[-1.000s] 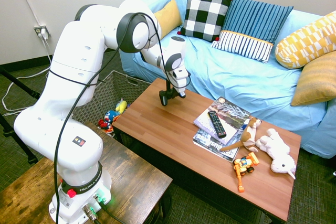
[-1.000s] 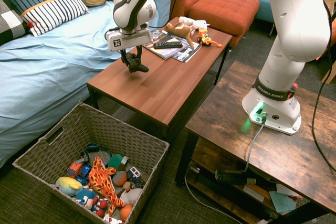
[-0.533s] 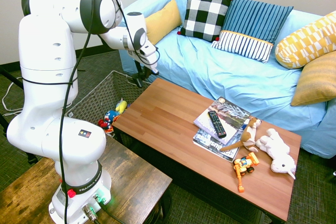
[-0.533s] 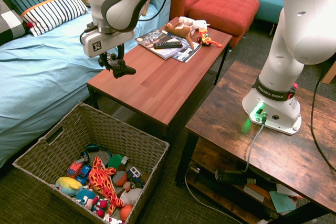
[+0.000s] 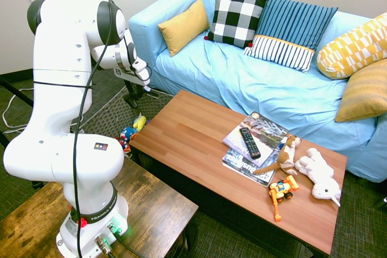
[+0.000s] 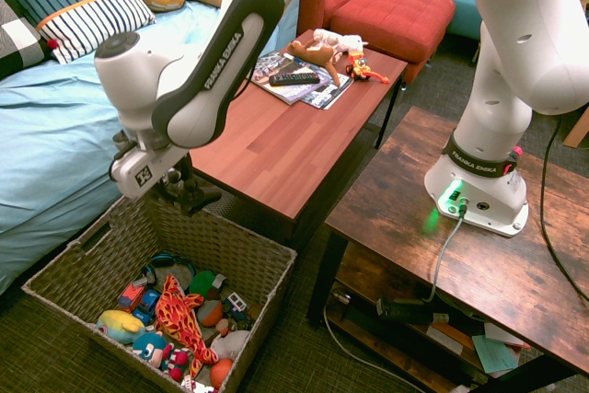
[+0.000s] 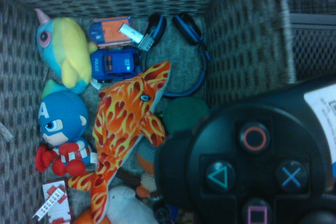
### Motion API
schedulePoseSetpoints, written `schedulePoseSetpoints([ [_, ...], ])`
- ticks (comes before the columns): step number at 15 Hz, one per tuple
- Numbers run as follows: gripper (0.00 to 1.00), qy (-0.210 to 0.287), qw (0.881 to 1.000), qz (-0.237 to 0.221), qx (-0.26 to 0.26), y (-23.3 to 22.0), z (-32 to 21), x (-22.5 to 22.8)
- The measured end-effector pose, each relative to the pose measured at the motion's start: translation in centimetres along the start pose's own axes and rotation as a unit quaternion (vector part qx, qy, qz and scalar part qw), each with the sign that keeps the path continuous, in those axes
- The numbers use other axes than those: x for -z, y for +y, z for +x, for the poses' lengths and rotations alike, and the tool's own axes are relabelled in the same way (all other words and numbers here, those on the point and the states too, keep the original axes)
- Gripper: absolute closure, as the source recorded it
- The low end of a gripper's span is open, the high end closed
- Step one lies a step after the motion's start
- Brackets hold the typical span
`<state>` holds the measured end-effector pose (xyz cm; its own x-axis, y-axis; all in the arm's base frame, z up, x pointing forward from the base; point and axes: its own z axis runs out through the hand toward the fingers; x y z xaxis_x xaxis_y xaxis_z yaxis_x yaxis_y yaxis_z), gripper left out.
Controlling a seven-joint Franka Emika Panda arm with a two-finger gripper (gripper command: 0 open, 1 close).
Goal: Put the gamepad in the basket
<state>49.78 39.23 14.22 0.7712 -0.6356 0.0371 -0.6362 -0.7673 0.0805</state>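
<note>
Since the earlier frame the pincer point(image 6: 189, 192) has been carried off the tabletop point(image 6: 276, 149) and is now held over the basket point(image 6: 241, 244) rim, clamped on the gamepad point(image 6: 196, 195). The gamepad should be brought over the toys point(image 6: 179, 315), lowered clear of the wall, then released.

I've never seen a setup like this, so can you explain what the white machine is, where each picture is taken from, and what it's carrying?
It's a white robot arm. Two pictures come from room cameras on opposite sides; the third from a camera on its wrist, looking down. Its pincer is shut on a small black plastic gamepad, seen close up in the wrist view, above a woven basket of toys. On the wooden coffee table lie magazines, a black remote, plush animals and an orange toy digger.
</note>
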Motion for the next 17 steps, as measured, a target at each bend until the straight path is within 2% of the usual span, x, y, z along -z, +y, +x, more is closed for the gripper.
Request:
schedulePoseSetpoints([
  [4,1.0,-0.004,0.999,-0.035,0.033,-2.2,-4.4,-5.0],
  [5,0.0,-0.003,0.998,-0.042,0.037,-2.4,-4.8,-6.1],
  [8,0.0,-0.002,0.998,-0.053,0.043,-2.9,-5.2,-7.5],
  [17,0.0,0.002,0.998,-0.055,0.043,-3.1,-4.5,-7.0],
])
